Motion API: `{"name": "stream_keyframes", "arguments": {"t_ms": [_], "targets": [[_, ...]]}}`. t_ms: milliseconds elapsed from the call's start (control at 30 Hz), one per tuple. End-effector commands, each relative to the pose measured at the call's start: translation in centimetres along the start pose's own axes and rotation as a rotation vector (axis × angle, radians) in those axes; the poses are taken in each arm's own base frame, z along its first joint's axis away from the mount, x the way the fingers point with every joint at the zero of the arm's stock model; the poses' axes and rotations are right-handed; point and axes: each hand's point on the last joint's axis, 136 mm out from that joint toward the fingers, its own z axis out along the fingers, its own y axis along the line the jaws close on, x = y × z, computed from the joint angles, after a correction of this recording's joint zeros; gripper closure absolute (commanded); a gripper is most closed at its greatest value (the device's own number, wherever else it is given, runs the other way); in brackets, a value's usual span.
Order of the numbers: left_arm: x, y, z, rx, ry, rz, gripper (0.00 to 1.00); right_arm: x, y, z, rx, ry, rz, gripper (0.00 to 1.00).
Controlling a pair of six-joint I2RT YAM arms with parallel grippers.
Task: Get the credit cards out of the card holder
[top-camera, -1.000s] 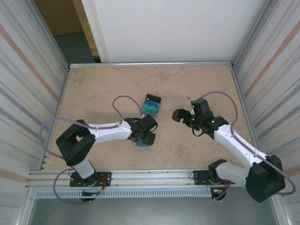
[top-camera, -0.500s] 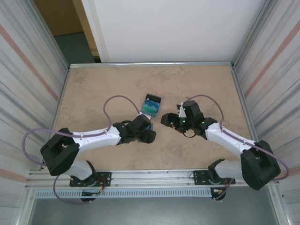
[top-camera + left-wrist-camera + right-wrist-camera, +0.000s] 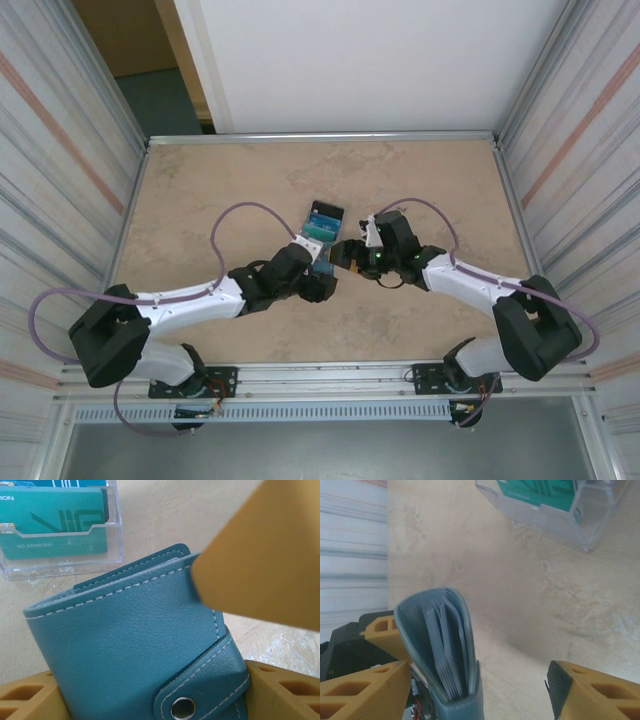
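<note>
The card holder [image 3: 125, 645], a teal-blue snap wallet, stands on edge with my left gripper [image 3: 157, 696] shut on its lower part. From above it shows as a blue patch [image 3: 322, 267] just near of the clear tray. My right gripper [image 3: 475, 690] is open and straddles the wallet's top edge [image 3: 442, 645]: its left finger is close beside the wallet, its right finger [image 3: 590, 692] well apart. The grey-blue pocket layers show inside; I cannot tell whether cards sit in them. A teal credit card [image 3: 55, 522] lies in the clear tray [image 3: 545, 520].
The clear tray [image 3: 322, 222] with a black end lies just beyond both grippers [image 3: 330, 268] at the table's middle. Striped walls [image 3: 120, 200] run along both sides. The two arms' cables [image 3: 240, 215] loop over the table.
Both arms have reached in toward the middle. The left gripper carried the card holder up toward the tray; the right gripper moved left over it and its jaws narrowed.
</note>
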Motion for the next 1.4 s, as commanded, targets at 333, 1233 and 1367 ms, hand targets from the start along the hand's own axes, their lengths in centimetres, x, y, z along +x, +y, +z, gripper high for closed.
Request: {"name": "stream_keyframes", "arguments": {"t_ms": [333, 1233, 1367], "targets": [[-2.9, -1.0, -0.8, 0.049, -0.105, 0.018, 0.22, 0.1, 3.0, 2.5, -0.127, 0.065, 0.01, 0.5], [-7.9, 2.5, -8.9, 0.338, -0.328, -0.098, 0.03, -4.2, 7.8, -6.5, -0.193, -0.108, -0.274, 1.0], [-7.4, 0.9, -9.3, 0.456, -0.299, -0.039, 0.16, -3.6, 10.0, -8.1, -0.279, -0.083, -0.361, 1.0]]}}
